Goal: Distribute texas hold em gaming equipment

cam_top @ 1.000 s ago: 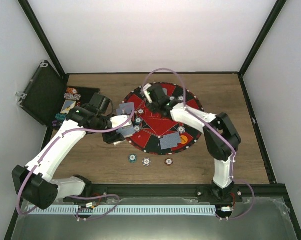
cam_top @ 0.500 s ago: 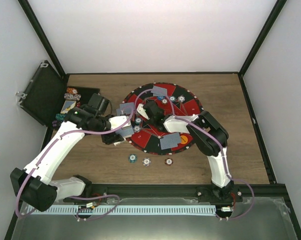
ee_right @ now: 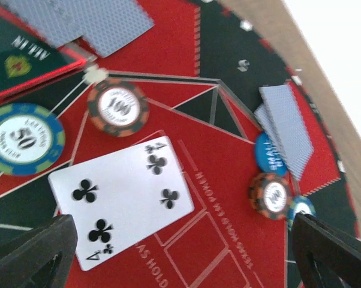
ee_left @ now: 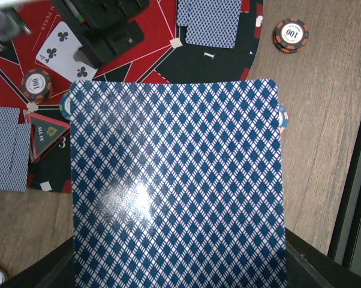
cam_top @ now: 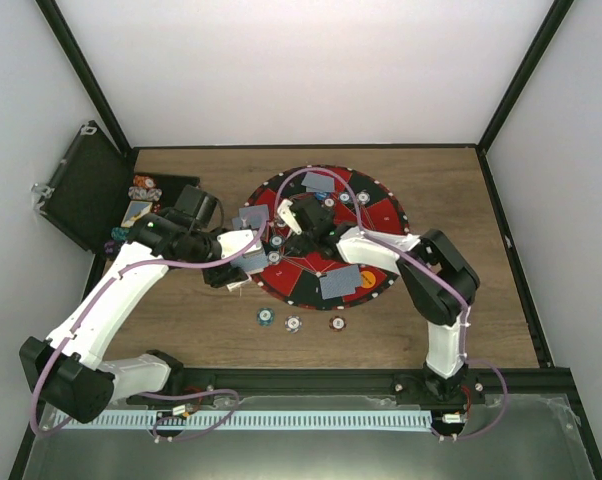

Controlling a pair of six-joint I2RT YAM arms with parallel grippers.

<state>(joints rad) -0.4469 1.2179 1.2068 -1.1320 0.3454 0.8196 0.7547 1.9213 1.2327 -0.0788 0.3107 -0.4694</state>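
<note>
Right gripper [ee_right: 180,267] released, jaws wide over four of clubs [ee_right: 123,195]. Card lies face up on red centre of mat [ee_right: 228,174], likely community-card spot. Left gripper [cam_top: 233,268] clenched on blue-backed card [ee_left: 177,186], single or stack unclear. Held flat at mat's left edge, probably dealing supply. 100 chip [ee_right: 118,108] just above club card.
</note>
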